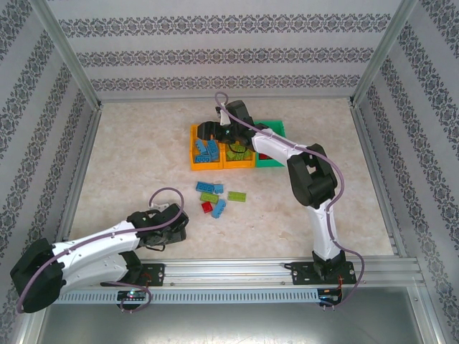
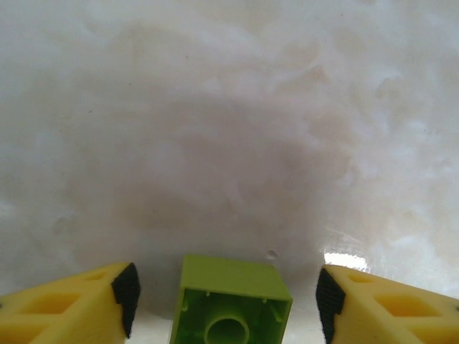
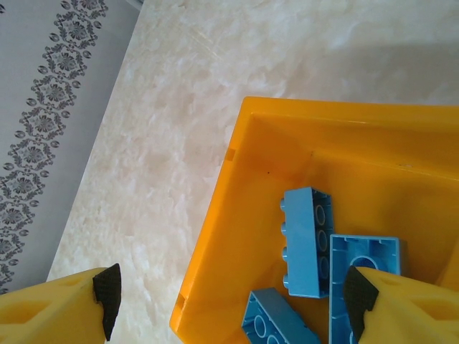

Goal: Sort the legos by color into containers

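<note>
Legos [image 1: 215, 198] lie loose on the table [image 1: 129, 158] near the containers [image 1: 267, 164]. Left gripper [image 2: 228, 290] is spread wide around a lime brick [image 2: 231, 301], not touching it, so looks like the grab step: close, lift, head to the middle bin [image 1: 239, 165]. Right gripper [image 3: 233, 292] hangs wide open and empty over the blue bin [image 3: 215, 236]

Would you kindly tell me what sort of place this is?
Likely a robotics lab test cell: an aluminium frame encloses a marble-patterned table, patterned wallpaper panels serve as walls, and the left arm and right arm are bolted to a rail at its near edge.
</note>
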